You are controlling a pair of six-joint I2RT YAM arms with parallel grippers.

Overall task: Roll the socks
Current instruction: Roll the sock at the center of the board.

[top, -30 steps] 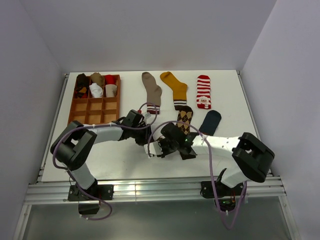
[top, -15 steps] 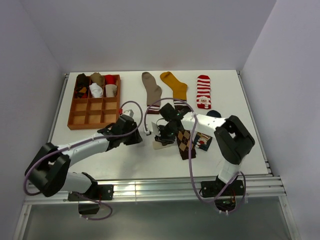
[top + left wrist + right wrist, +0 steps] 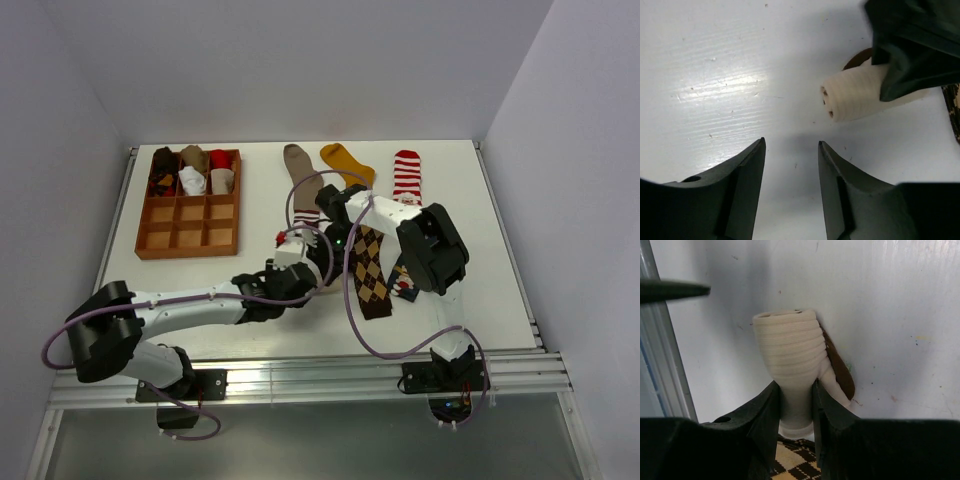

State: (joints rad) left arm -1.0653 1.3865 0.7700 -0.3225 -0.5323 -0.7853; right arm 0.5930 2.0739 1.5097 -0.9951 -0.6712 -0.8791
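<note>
My right gripper (image 3: 795, 385) is shut on a rolled cream-and-brown sock (image 3: 787, 340) and holds it at the white table; the sock lies near the middle in the top view (image 3: 317, 288). My left gripper (image 3: 791, 142) is open and empty just short of that roll (image 3: 855, 95), over bare table. The brown argyle sock (image 3: 368, 270) lies flat right of the roll, with the navy cartoon sock (image 3: 405, 285) beside it. The taupe (image 3: 300, 175), mustard (image 3: 345, 160) and red-white striped (image 3: 405, 175) socks lie at the back.
A wooden grid tray (image 3: 238, 200) stands at the back left with several rolled socks in its far row. The right arm's elbow (image 3: 430, 245) hangs over the navy sock. Purple cables loop above the middle of the table.
The right arm has folded further back, still holding the cream roll. The left gripper has risen a little, just short of the roll. The argyle sock lies as before.
</note>
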